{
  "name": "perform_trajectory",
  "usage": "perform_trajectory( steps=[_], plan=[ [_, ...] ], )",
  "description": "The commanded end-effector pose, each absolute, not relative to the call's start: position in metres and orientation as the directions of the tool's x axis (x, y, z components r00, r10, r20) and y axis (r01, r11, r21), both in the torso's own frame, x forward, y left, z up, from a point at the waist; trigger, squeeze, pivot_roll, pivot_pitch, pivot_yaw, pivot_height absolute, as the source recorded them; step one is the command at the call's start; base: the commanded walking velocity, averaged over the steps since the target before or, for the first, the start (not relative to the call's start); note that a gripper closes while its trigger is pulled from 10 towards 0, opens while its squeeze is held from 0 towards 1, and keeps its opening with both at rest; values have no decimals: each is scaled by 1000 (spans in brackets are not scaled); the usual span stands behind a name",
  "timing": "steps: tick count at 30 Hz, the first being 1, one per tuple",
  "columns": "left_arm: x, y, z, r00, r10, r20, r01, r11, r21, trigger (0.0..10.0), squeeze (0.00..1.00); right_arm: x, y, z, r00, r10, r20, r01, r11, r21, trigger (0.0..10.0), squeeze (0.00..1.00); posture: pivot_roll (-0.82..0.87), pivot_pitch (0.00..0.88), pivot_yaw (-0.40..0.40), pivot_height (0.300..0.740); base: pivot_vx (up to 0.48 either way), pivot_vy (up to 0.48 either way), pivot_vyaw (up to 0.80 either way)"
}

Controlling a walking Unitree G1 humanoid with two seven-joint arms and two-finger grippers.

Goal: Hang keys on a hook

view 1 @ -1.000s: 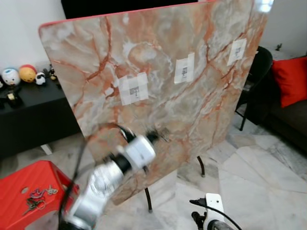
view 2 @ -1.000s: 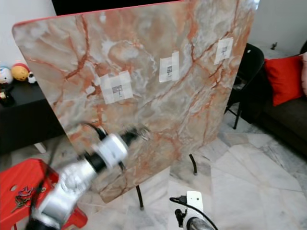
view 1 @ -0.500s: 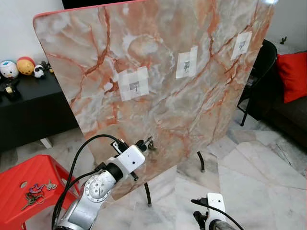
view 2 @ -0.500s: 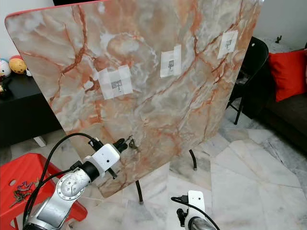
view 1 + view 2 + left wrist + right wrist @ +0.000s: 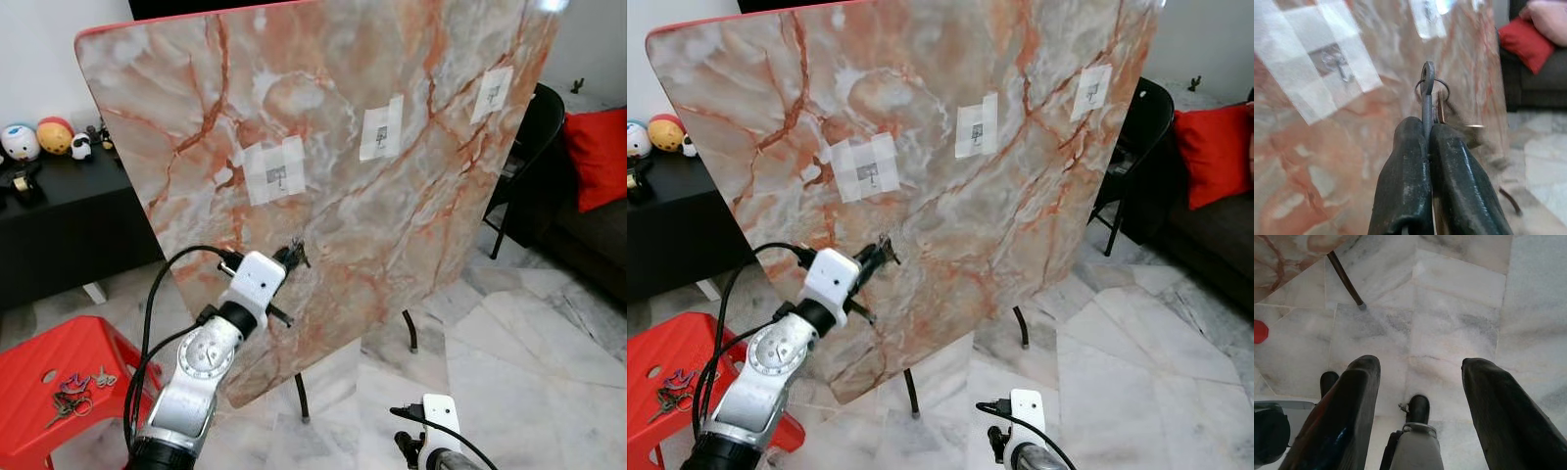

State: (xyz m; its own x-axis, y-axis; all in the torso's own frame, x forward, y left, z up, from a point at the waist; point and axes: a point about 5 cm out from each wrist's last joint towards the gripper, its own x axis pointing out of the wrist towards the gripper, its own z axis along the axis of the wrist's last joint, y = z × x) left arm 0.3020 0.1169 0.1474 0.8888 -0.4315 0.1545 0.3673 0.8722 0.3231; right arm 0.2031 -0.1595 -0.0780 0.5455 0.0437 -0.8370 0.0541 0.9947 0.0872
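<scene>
In the left eye view, the left claw is held up close to a big marble board that stands tilted. It pinches the keys just below a taped hook. More keys lie on a red stool low on the left.

In the left wrist view, the two black fingers are squeezed tight on a key, with its ring sticking out past the tips. The hook is near, up on its white tape.

In the right wrist view, the right claw hangs wide over the floor.
</scene>
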Motion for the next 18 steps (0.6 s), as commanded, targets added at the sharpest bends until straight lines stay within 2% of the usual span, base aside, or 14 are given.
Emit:
perform_trajectory(
  steps=[1, 5, 8, 18],
  plan=[
    [313, 120, 155, 907, -378, 189, 318, 905, 281, 10000, 0, 205, -159, -77, 543, 43, -839, 58, 994, 88, 10000, 0, 65, 0, -38, 740, 0, 0, 0],
    [325, 118, 158, 917, -346, 196, 297, 924, 239, 10000, 0, 205, -159, -77, 544, 42, -838, 56, 995, 86, 10000, 0, 65, 0, -38, 740, 0, 0, 0],
    [329, 113, 157, 913, -367, 177, 316, 912, 261, 10000, 0, 205, -159, -77, 545, 41, -838, 57, 995, 86, 10000, 0, 59, 0, -36, 740, 0, 0, 0],
    [321, 121, 145, 918, -361, 162, 314, 914, 256, 10000, 0, 205, -159, -77, 548, 41, -835, 63, 994, 91, 10000, 0, 59, 0, -35, 740, 0, 0, 0]
  ],
)
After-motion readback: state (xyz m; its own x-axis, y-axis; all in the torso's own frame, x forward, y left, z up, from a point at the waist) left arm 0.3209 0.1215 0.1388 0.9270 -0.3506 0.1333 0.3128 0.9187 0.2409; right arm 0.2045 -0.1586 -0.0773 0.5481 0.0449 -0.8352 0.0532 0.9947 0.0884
